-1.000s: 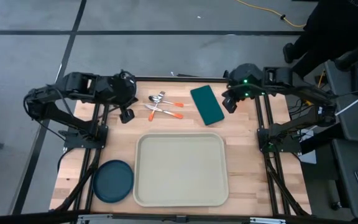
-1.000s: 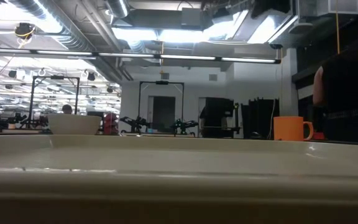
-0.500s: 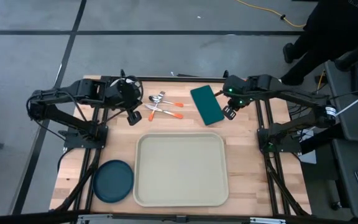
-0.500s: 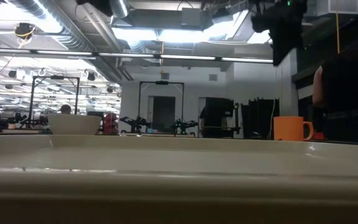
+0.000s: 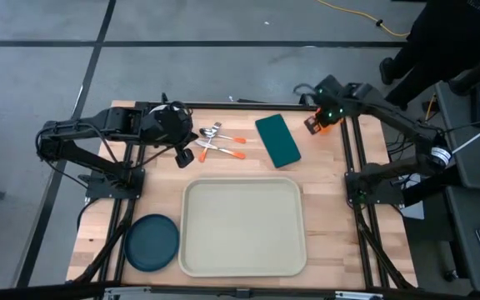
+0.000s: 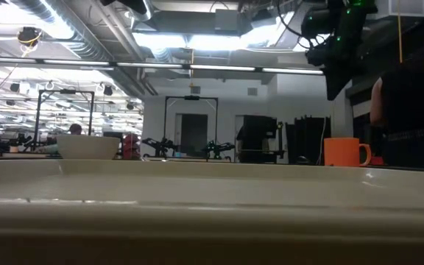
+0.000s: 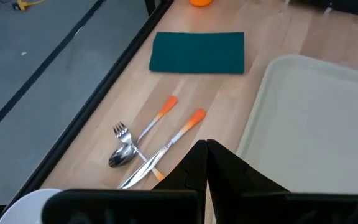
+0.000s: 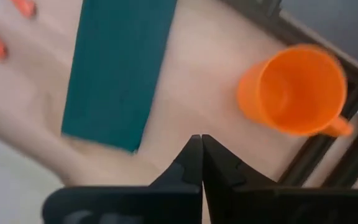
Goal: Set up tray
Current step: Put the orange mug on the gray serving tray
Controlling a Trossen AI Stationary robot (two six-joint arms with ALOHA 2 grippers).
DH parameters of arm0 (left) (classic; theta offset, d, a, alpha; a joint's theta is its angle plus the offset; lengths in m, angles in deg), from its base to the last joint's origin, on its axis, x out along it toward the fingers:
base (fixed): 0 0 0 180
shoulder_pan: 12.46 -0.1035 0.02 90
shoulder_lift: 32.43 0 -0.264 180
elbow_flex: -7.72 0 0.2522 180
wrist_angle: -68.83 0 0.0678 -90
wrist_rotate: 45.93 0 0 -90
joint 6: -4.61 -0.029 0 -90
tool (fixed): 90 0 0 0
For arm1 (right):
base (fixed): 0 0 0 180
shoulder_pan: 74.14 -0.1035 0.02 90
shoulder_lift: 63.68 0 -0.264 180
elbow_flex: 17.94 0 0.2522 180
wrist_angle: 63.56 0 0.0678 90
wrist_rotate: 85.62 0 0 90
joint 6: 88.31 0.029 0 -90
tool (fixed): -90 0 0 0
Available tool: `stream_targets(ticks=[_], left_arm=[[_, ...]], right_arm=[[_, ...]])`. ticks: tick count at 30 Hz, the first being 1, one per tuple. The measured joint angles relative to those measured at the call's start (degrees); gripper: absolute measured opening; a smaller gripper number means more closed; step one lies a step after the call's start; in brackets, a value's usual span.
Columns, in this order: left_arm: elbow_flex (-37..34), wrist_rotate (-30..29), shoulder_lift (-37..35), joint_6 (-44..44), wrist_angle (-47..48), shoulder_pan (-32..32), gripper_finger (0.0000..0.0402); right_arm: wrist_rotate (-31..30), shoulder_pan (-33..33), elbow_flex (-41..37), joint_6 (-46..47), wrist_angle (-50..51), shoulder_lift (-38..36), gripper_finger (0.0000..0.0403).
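Observation:
The large cream tray [image 5: 242, 227] lies flat at the table's near middle; in the low view its rim [image 6: 212, 213] fills the foreground. A dark green napkin [image 5: 277, 140] and orange-handled cutlery [image 5: 219, 142] lie beyond the tray. My left gripper [image 5: 185, 157], shut [image 7: 207, 146], hovers just left of the cutlery [image 7: 148, 146]. My right gripper [image 5: 315, 123], shut [image 8: 196, 140], hangs above the table between the napkin [image 8: 120, 68] and an orange mug [image 8: 294, 90], touching neither.
A dark teal round plate [image 5: 151, 242] sits at the near left corner beside the tray. A white bowl [image 6: 87, 146] stands at the far left, under my left arm. The orange mug [image 6: 344, 152] stands upright near the far right edge. A person stands beyond the far right corner.
My left gripper has moved a little toward the table's right and near edge, closer to the cutlery. My right gripper first swung toward the near edge beside the napkin, then drew back toward the far right corner, turning near the orange mug.

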Motion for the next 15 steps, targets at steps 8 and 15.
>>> stream_targets(ticks=[8, 15], left_arm=[[0.0, -0.04, 0.02, -1.02, -0.02, -0.03, 0.0002], [0.0, 1.5, 0.02, -0.35, -0.02, -2.08, 0.0002]], right_arm=[[5.07, 7.37, -0.08, -5.77, -4.58, 4.59, 0.0001], [2.21, 8.65, -0.1, -2.31, -6.82, 12.35, 0.0001]])
